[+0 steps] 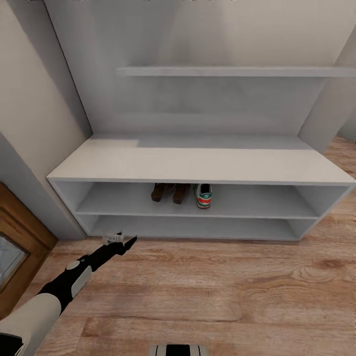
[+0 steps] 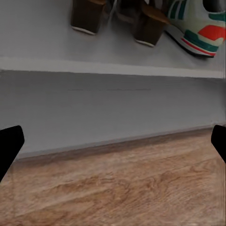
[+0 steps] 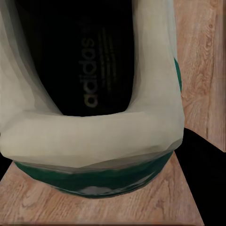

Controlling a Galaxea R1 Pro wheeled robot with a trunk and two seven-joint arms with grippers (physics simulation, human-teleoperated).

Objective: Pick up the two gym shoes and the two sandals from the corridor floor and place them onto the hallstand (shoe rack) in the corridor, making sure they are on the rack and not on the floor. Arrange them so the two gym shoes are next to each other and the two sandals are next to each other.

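The hallstand (image 1: pixel 198 165) stands against the wall. On its upper open tier, two brown sandals (image 1: pixel 171 192) sit side by side, heels outward, with one gym shoe (image 1: pixel 202 196) just to their right. My left gripper (image 1: pixel 120 241) hovers open and holding nothing, low over the corridor floor (image 1: pixel 212 291) in front of the bottom tier. The left wrist view looks at the sandals' heels (image 2: pixel 117 21) and that gym shoe (image 2: pixel 202 28). In the right wrist view, the second gym shoe (image 3: pixel 94 94) is seen close up from its heel opening, with my right gripper (image 3: pixel 101 162) shut on it and a black finger (image 3: pixel 202 155) beside it.
A wooden door (image 1: pixel 17 252) is at the left, next to a beige wall (image 1: pixel 29 99). The hallstand's back panel carries a floating shelf (image 1: pixel 237 71). Plank floor stretches in front of the rack and to its right.
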